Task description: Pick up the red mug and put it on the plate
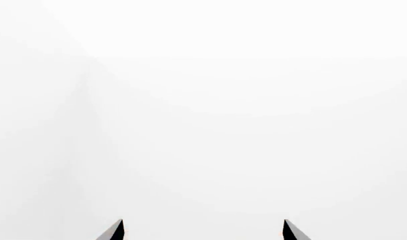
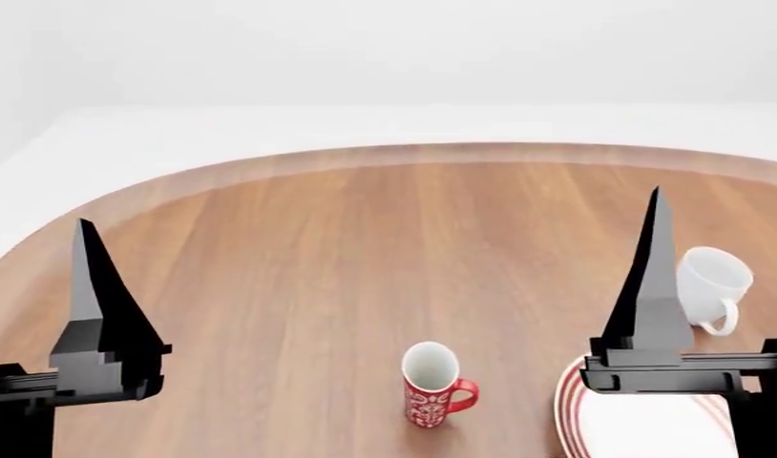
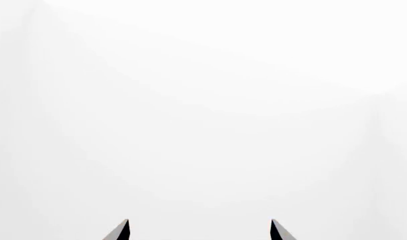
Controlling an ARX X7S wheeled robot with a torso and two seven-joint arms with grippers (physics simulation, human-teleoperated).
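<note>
So both arms are up with the fingers pointing skyward, nothing in either of them. The left gripper (image 1: pixel 203 231) shows two dark fingertips (image 1: pixel 114 231) with a wide gap between them in the left wrist view, and behind them only blank white. Same deal for the right gripper (image 3: pixel 199 231): its fingertips (image 3: pixel 120 231) sit well apart in the right wrist view, spread wide and holding nothing.

From the head view, the red mug (image 2: pixel 430 385) stands upright on the wooden table (image 2: pixel 363 258), handle sticking out toward the right gripper's side. It sits between the two grippers, lower in the picture than both sets of fingers, closer to the right one and touching neither. The plate (image 2: pixel 643 420) is partly hidden behind the right gripper's body, right under those fingers as the head camera sees it, and near the mug but apart from it. A plain white mug (image 2: pixel 712 286) sits just past the right fingers, on their outer side, beside the plate's far edge.
</note>
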